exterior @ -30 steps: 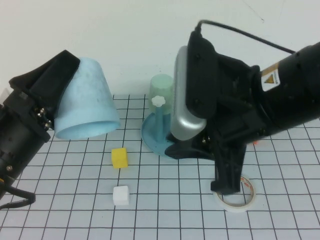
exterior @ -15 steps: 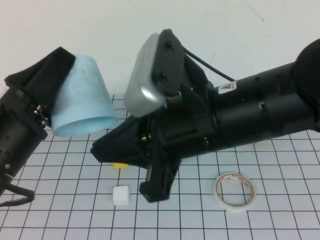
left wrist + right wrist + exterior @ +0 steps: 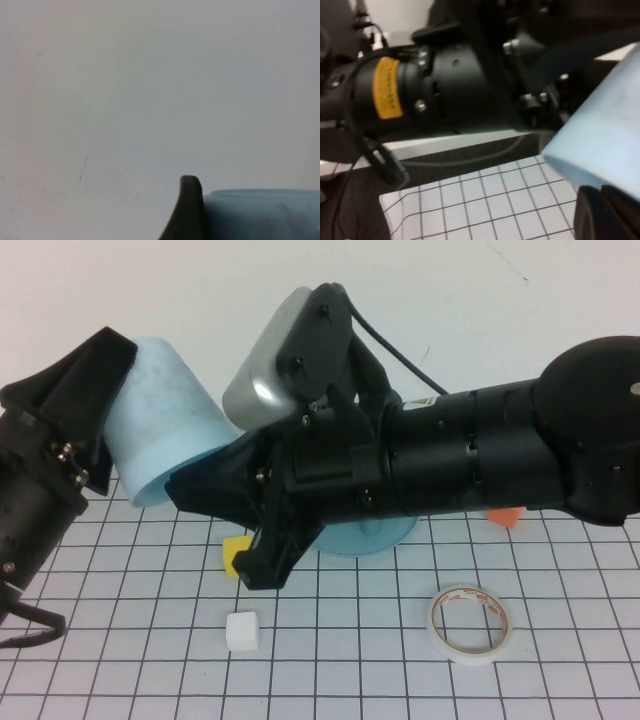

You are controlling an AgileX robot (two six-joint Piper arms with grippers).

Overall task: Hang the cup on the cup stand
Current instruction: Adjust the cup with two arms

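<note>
Sky-blue cup (image 3: 165,425) tilts, mouth down-right, between left hand's (image 3: 100,415) fingers.

You have a plain white wall (image 3: 200,290) behind the work surface, marked only by a few faint hairline scratches, and it meets the far edge of a table (image 3: 560,680) covered in a white sheet ruled with a dark square grid. Light falls evenly across both, with only soft shadows on the sheet near the wall. At the near edge of that gridded table, away from the wall, the right wrist view shows you a dark surface (image 3: 350,220) beyond the sheet's border, and behind it a pale horizontal ledge.
</note>
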